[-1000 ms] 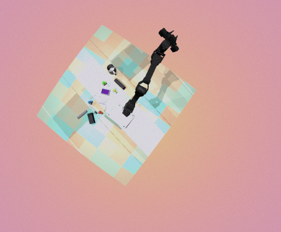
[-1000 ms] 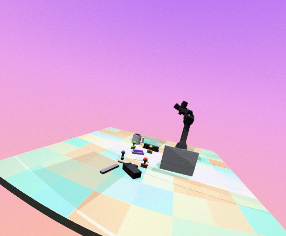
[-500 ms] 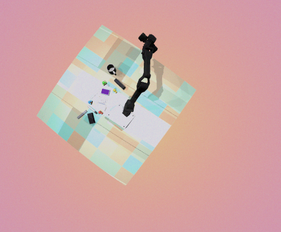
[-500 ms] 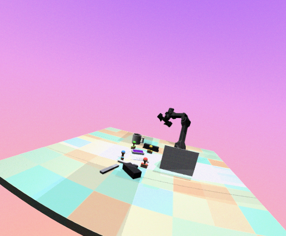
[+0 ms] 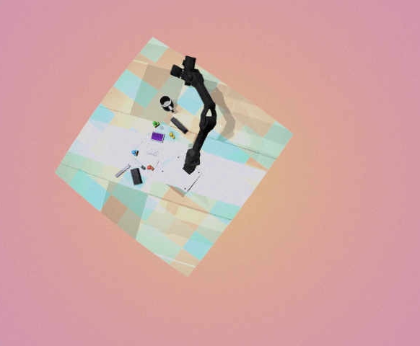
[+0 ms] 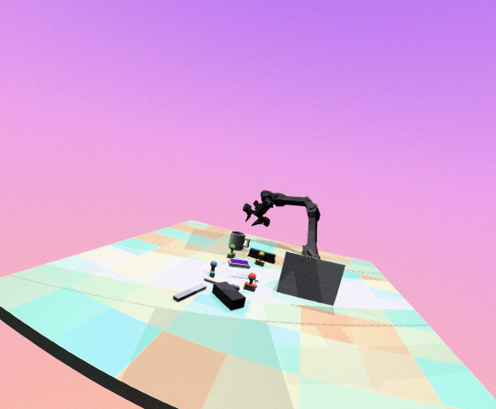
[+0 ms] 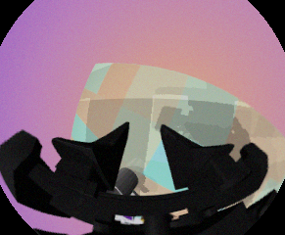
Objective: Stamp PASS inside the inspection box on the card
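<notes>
Four small knobbed stamps stand on the bench: green [image 5: 156,123] [image 6: 232,247], yellow [image 5: 171,135] [image 6: 262,254], blue [image 5: 134,152] [image 6: 213,263] and red [image 5: 150,167] [image 6: 251,275]. Which one is PASS cannot be told. The purple ink pad [image 5: 157,137] [image 6: 239,262] lies between green and yellow. The pale card lies between the pad, blue and red stamps; its box and any print are too faint to read. My gripper [image 6: 250,222] [image 7: 145,125] is open and empty, high above the bench on the mug's side, away from the stamps.
A dark mug [image 5: 165,104] [image 6: 237,241] [image 7: 127,181] stands beyond the green stamp. A black bar [image 5: 179,125] lies beside the yellow one. A black block [image 5: 136,176] [image 6: 228,296] and a grey bar [image 5: 123,170] [image 6: 189,292] lie near red. A panel [image 6: 312,277] stands by the arm's base.
</notes>
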Robot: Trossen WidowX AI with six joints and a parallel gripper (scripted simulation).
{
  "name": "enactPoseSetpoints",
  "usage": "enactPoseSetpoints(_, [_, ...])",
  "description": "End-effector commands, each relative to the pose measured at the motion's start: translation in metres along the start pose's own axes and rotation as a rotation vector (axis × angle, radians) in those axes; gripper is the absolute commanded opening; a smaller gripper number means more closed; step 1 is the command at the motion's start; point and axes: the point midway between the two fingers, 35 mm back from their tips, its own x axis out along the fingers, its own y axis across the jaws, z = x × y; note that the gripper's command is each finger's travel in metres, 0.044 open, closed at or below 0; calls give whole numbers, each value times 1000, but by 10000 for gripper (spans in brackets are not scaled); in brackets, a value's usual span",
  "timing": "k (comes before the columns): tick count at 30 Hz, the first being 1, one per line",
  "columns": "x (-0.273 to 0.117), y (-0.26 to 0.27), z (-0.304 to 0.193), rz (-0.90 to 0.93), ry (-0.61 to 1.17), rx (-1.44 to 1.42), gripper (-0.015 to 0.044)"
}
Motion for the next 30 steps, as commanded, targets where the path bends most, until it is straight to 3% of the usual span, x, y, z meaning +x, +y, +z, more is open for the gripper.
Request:
enactPoseSetpoints(1, [6,42,-60,22,154,-112,214])
enactPoseSetpoints(11, [-29,115,-200,58,469,-529,214])
enactPoseSetpoints(16, [-46,123,-245,22,557,-717,214])
enactPoseSetpoints(22, [-92,119,-318,-65,692,-1189,214])
enactPoseSetpoints(30, [-99,117,-326,-78,702,-1257,214])
